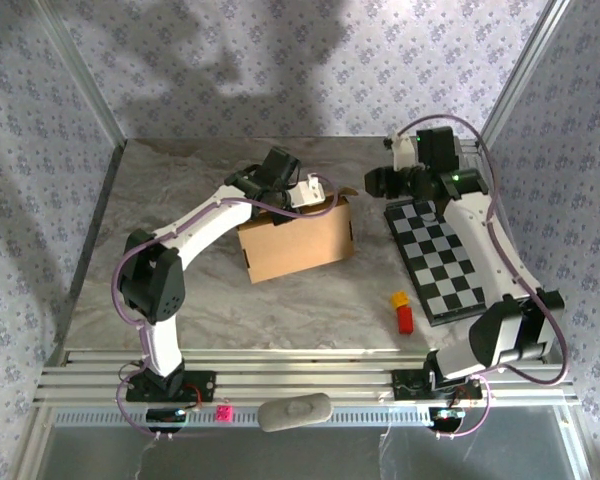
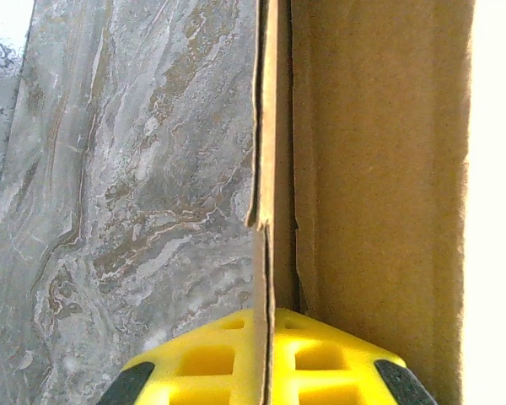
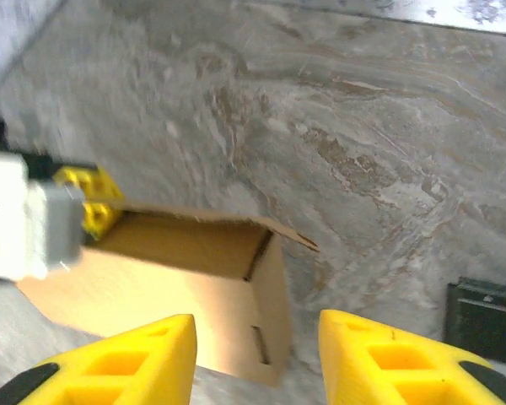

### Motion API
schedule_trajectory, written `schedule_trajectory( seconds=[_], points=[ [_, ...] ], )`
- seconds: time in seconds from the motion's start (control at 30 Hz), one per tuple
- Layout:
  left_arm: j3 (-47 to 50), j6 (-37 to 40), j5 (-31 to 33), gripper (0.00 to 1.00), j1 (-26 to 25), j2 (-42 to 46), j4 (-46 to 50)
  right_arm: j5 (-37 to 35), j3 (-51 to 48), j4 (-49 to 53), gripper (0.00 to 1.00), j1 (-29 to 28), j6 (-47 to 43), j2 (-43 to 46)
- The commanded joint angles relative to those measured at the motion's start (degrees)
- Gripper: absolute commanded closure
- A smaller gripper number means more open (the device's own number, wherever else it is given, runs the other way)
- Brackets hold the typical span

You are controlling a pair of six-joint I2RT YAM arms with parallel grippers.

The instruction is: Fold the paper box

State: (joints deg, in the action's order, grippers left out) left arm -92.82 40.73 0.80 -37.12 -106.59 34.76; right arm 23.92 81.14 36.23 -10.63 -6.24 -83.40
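Paper box [image 1: 298, 245], plain brown corrugated cardboard, set open-topped about the middle of the table [image 1: 310, 310], somewhat nearer the far edge than the near one, long sides skewed to the table edges. Front wall upright and unmarked; short flap sticking out at the box's far right corner.

Left end effector [image 1: 313, 194] reaching from the left base to the far rim of the box, pressed together on one cardboard wall. Left wrist view: yellow fingers [image 2: 198, 359] one on each side of the wall's thin edge, left end effector [image 2: 264, 329] pinching the paper box [image 2: 379, 169]; inner brown face to the right of that edge, marbled table [image 2: 135, 169] to the left; small step in the edge partway up.

Right end effector [image 1: 377, 182] held above the table toward the far right corner, near the box's right end and apart from it. Right wrist view: right end effector [image 3: 255, 325] spread, yellow fingers [image 3: 143, 354] well apart with an open gap between them; below, paper box [image 3: 177, 278] showing its open interior and one end wall, left end effector [image 3: 93, 207] at its rim; grey marbled table [image 3: 363, 152] beyond.

Checkered board [image 1: 435, 255], black and white, lying flat toward the right edge of the table, apart from the box. Yellow block [image 1: 399, 298] and red block [image 1: 404, 319] touching one another, just beside the board's near left corner.
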Motion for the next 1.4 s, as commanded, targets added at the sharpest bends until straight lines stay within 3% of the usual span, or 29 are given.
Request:
schedule_trajectory(
  seconds=[0.0, 0.2, 0.27, 0.4, 1.0, 1.17, 1.37],
  points=[
    [0.4, 0.3, -3.3, 1.00, -0.2, 2.1, 2.2, 4.4, -3.3, -2.1, 0.55, 1.2, -24.6, -0.9],
    [0.4, 0.0, -4.7, 1.00, -0.3, 2.5, 2.8, 9.0, -0.6, 2.0, 0.51, 2.6, -34.9, -5.4],
    [0.4, 0.0, -4.9, 1.00, -0.3, 2.8, 2.8, 10.7, 1.8, 2.7, 0.52, 2.5, -34.9, -7.4],
    [0.5, 0.0, -4.6, 1.00, -0.3, 2.9, 2.9, 8.4, 3.2, 3.8, 0.67, 0.5, -35.3, -9.8],
    [1.1, -0.4, -5.6, 1.00, -0.4, 4.4, 2.7, 3.8, 4.5, 2.0, 0.62, -1.3, -33.1, -13.0],
    [0.7, -0.3, -5.7, 1.00, -0.4, 4.5, 2.8, 4.9, 6.4, 2.4, 0.71, -1.9, -32.0, -14.4],
    [0.5, -0.2, -6.0, 1.00, -0.3, 4.5, 2.9, 5.4, 6.5, 2.2, 0.73, -2.3, -31.0, -14.8]
  ],
)
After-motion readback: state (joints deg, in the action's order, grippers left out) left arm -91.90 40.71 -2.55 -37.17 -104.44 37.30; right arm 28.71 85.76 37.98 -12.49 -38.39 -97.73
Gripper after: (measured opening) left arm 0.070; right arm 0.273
